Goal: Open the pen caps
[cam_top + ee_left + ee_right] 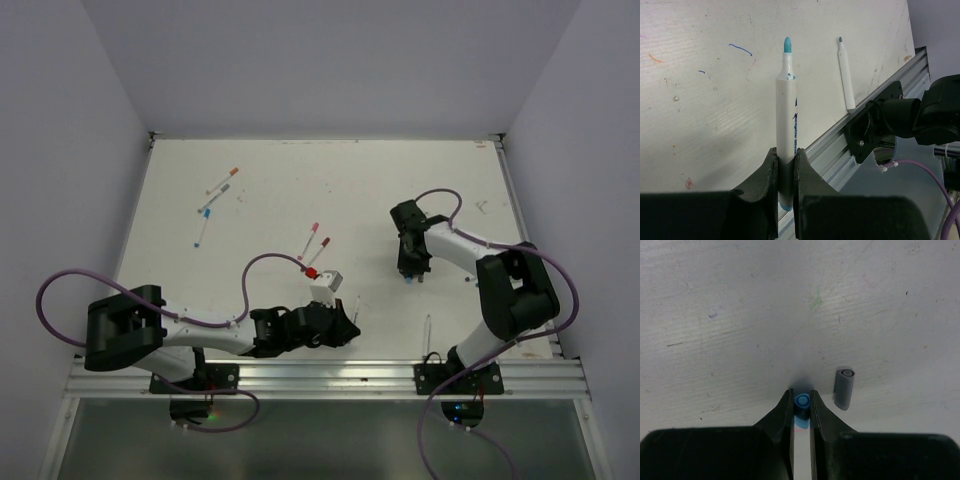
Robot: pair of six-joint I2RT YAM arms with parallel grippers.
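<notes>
Left hand [786, 154] clamps uncapped blue pen [787, 100]; right hand [800, 396] clamps blue cap [802, 403], grey cap [844, 387] beside.

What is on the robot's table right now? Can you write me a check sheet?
Surface: white table, scuffed, with ink marks.
Job's things: several pens far left; two red-ended pens mid-table; one uncapped pen lying near the rail; grey cap lying loose.
Clutter: nothing seen.
Claws: left claw shut on a blue-tipped pen, cap off; right claw shut on a blue cap.
Cables: purple cables looping off both arms.
Surroundings: plain walls; metal rail at the near edge.
</notes>
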